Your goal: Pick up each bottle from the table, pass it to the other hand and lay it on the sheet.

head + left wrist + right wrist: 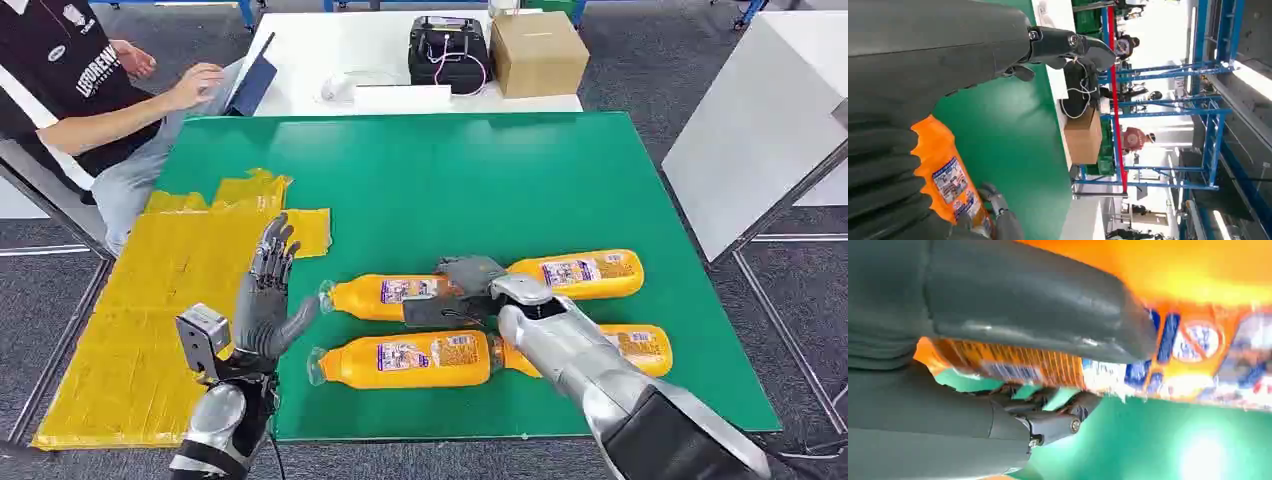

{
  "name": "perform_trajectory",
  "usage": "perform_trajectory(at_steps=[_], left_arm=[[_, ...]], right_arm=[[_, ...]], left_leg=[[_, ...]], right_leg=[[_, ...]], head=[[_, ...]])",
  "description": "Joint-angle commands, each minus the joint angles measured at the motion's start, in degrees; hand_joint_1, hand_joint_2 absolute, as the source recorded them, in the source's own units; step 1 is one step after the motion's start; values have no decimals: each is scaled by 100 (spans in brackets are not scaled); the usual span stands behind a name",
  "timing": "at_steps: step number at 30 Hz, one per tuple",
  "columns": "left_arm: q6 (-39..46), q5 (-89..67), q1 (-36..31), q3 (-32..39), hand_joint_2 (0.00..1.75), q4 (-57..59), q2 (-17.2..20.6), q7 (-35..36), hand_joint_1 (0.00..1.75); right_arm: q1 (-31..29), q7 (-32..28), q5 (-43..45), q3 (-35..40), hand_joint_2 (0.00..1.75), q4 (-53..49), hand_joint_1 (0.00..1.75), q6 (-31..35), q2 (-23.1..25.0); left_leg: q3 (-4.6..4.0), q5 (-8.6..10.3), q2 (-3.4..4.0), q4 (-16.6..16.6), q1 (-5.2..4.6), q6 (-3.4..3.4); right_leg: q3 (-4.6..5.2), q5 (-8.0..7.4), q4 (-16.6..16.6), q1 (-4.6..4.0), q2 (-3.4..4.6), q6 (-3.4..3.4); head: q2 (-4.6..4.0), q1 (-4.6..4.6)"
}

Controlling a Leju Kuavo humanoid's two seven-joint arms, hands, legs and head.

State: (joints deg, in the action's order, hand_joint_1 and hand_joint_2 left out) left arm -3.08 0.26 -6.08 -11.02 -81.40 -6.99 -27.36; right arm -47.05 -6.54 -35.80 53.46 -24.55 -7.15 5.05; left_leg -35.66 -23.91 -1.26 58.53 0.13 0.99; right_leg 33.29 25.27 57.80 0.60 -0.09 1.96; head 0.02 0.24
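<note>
Several orange bottles lie on the green table (450, 180). My right hand (462, 292) grips the right half of the far left bottle (375, 297), whose cap points left; in the right wrist view the thumb (1038, 305) lies over its label (1168, 355) and the fingers curl under it. Beside it lies another bottle (585, 272), with two nearer ones (405, 360) (640, 345), the right one partly hidden by my right arm. My left hand (265, 300) stands open, fingers upright, just left of the gripped bottle's cap, at the edge of the yellow sheet (150, 320). The left wrist view shows that bottle (948, 180).
A person (90, 90) sits at the back left with a tablet (252, 85). On the white table behind stand a black case (448, 50) and a cardboard box (537, 52). Another white table (760, 130) is at the right.
</note>
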Motion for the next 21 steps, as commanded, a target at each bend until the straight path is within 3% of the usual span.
perform_trajectory(at_steps=[1,2,3,21], left_arm=[[-6,-6,-95,11,175,214,36,22,0],[-7,-12,-76,18,175,188,35,17,0],[5,-13,-25,55,175,127,28,31,0],[-2,-73,140,161,175,-81,-23,107,0]], right_arm=[[-118,111,-83,-97,175,86,175,391,-8],[-90,138,-121,-132,175,33,175,518,-5],[6,204,-269,-218,175,-108,175,1198,20],[240,421,-775,-867,175,-497,175,1443,65]], left_leg=[[12,-4,8,-2,5,-3],[14,-4,10,-3,8,-4],[13,-4,9,-3,5,-3],[5,-3,8,-1,3,-2]], right_leg=[[-17,2,-9,-7,-1,-5],[-20,1,-12,-10,-1,-6],[-17,1,-10,-7,0,-4],[-8,1,-6,-4,2,-3]], head=[[0,0],[0,0],[0,0],[0,-2]])
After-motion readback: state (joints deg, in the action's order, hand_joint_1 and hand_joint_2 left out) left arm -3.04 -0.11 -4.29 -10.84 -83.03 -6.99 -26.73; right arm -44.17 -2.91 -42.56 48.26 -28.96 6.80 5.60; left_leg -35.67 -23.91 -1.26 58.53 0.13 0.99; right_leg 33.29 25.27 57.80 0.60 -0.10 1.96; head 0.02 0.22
